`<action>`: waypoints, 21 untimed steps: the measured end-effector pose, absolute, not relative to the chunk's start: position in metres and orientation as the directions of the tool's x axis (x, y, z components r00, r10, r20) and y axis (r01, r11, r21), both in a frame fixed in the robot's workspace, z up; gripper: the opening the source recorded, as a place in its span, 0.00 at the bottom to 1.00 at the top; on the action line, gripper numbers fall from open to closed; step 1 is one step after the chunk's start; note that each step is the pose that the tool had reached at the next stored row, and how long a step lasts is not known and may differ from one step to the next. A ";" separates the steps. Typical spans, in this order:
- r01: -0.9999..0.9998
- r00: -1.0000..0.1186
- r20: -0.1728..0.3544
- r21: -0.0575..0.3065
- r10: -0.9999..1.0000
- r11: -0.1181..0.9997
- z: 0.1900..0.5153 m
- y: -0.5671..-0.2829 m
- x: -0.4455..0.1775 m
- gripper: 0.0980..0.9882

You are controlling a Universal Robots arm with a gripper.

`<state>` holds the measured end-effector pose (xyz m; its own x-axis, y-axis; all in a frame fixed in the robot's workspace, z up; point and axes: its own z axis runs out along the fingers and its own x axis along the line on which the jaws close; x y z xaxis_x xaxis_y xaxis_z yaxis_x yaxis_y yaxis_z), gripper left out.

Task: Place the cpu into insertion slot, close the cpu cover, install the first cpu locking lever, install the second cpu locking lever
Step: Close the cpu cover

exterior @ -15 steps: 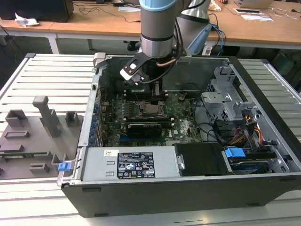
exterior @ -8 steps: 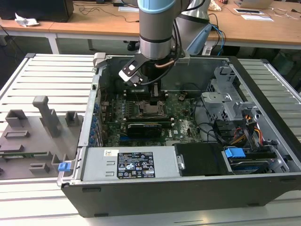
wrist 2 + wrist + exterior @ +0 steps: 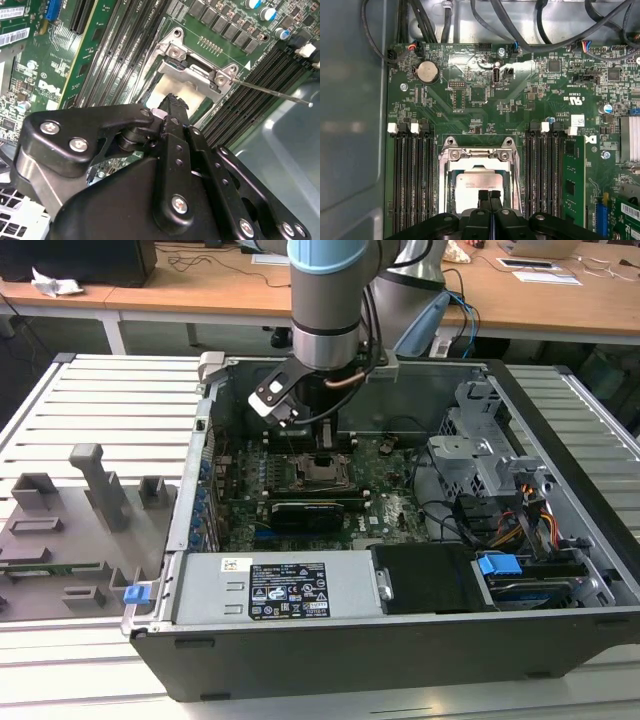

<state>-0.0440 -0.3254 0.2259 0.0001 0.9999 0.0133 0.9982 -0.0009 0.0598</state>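
The cpu (image 3: 474, 181) lies flat in the insertion slot (image 3: 449, 192); the pincer (image 3: 489, 194), pressed together and pinching nothing, hangs just over one edge; I judge the chip light, stiff, slick-faced, fragile underneath; best taken by opposite edges

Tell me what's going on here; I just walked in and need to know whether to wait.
A robot arm reaches down into an open computer case. Its pincer, shut, hangs right over the chip, which already lies in its socket. The metal cover looks lowered around the chip, and one thin lever sticks out sideways, seemingly unlatched.
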 end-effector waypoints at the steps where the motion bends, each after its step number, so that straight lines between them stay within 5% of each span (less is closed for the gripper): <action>1: 0.998 0.000 0.013 0.060 1.000 -0.001 0.225 -0.325 -0.045 0.01; 21: 0.998 0.000 0.013 0.060 1.000 -0.001 0.220 -0.325 -0.052 0.01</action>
<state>-0.0520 -0.3254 0.2200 0.0001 0.9999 0.0133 0.9982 -0.0009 0.0601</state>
